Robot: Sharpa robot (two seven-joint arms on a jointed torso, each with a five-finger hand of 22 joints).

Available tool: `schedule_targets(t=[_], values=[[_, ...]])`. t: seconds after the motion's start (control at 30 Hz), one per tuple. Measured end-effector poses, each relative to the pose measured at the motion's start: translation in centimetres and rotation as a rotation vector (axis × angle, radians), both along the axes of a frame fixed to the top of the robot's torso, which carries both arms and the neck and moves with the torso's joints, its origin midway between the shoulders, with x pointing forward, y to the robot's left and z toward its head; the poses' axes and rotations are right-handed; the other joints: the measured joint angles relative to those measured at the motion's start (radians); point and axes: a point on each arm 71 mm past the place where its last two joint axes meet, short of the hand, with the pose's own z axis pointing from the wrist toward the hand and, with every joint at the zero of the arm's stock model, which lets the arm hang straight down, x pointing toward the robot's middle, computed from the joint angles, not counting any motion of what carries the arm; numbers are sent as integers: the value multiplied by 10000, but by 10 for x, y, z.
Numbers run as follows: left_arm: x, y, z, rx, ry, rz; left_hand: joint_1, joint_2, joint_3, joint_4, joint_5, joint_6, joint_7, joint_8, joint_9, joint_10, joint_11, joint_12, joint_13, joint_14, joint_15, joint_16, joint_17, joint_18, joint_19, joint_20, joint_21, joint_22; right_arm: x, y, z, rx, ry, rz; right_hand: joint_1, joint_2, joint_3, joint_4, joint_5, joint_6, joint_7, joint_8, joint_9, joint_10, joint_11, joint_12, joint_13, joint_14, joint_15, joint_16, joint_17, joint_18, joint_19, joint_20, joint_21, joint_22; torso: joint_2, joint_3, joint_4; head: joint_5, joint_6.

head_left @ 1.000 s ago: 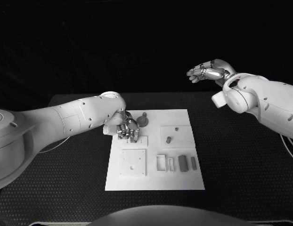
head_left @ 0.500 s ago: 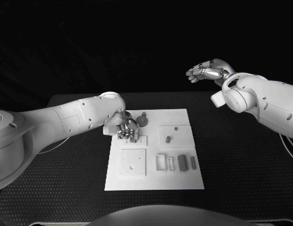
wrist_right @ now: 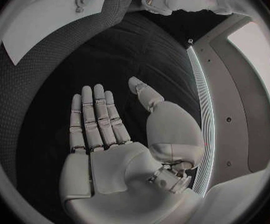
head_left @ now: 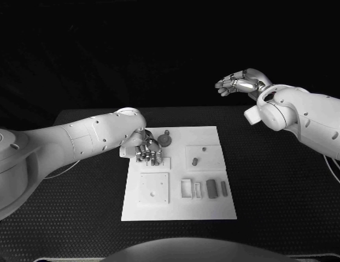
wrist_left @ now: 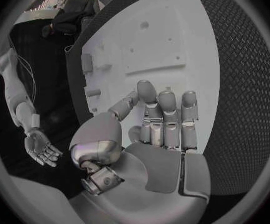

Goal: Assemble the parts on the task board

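Little has moved: left hand (head_left: 148,149) holds over the board (head_left: 180,210) at frame centre, fingers (wrist_left: 166,115) curled and together, holding nothing. Right hand (head_left: 239,83) stays raised upper right, fingers together. Parts (head_left: 212,188) lie unassembled; no progress.

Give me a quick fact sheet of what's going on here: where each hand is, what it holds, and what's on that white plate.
left hand: low over the far left part of the board, fingers curled and close together, holding nothing
right hand: raised beyond the table's far right corner, away from the board, open and empty
task board: white plate lying flat in the middle of the black table
parts: several small pieces in a row on the board's near right side
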Motion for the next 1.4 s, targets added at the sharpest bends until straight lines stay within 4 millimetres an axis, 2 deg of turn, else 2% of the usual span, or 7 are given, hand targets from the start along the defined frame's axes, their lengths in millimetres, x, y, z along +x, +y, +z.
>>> schedule_targets(t=[0.2,0.23,0.27,0.43,0.8,1.2,1.4], values=[[-2,0,-3,78,8,-50,-235,-189,-301,190,-135,177,-177,1,28,6,3,0,1,0,0,0,-11,0,0,0,0,-1,0,0,0,-3,3,7,0,0,0,0,0,0,0,0,-9,0,0,0,1,1,0,0,-14,6,0,0,0,0,0,-8,7,-3,-9],[-2,1,-3,99,7,-40,-286,-240,-329,218,-138,914,-432,-6,40,-57,-18,-7,-1,0,0,8,-11,0,-1,0,0,-1,0,0,0,-3,4,8,0,0,0,0,0,0,0,0,-10,0,0,0,-5,1,-1,0,-14,7,0,0,0,0,0,-9,7,-3,-8],[-2,2,-3,111,6,-33,-296,-250,-377,266,-149,1214,-507,-8,42,-52,-9,-7,-1,0,0,40,-11,0,0,0,0,-1,0,0,0,-4,5,10,0,0,0,0,0,0,0,0,-10,0,0,0,-12,1,-1,0,-14,8,0,0,0,0,0,-9,7,-1,-3],[-2,7,-4,158,-20,39,-529,-592,-663,394,-150,1242,-535,-9,87,-20,23,-7,-1,0,0,40,-11,0,-1,0,0,-1,0,0,-1,-14,10,4,0,0,0,0,0,0,0,0,-13,0,0,0,-12,1,-1,0,-14,9,0,0,0,-1,2,-9,0,11,0],[-1,12,-4,196,-168,173,-822,-956,-1191,418,-150,1241,-535,-67,134,-19,23,-7,0,0,1,39,-23,0,-1,0,0,-15,0,-2,-1,-33,19,-26,0,0,0,0,0,0,0,0,-20,-1,0,0,-21,1,-1,0,-24,11,-39,39,-38,8,1,-9,0,-3,33],[-7,25,-3,35,-309,357,-1056,-1860,-1211,866,-150,1241,-535,-115,172,-19,23,-8,1,-36,-35,39,-61,0,-2,0,-40,-61,0,-7,-2,-66,34,-101,0,0,0,0,0,0,0,0,-48,-1,0,-38,-42,-3,3,0,-58,13,-39,39,-38,24,-9,-3,1,-6,88],[-2,38,27,-460,-815,645,-984,-1932,-1176,901,-150,1241,-536,-156,186,-20,22,-53,-1,-56,-53,39,-66,0,-2,0,-39,-60,0,-14,-2,-111,40,-221,0,0,0,1,0,0,0,0,-52,-1,0,-38,-43,-25,25,0,-70,14,-39,39,-38,23,-15,-5,26,-26,176]])
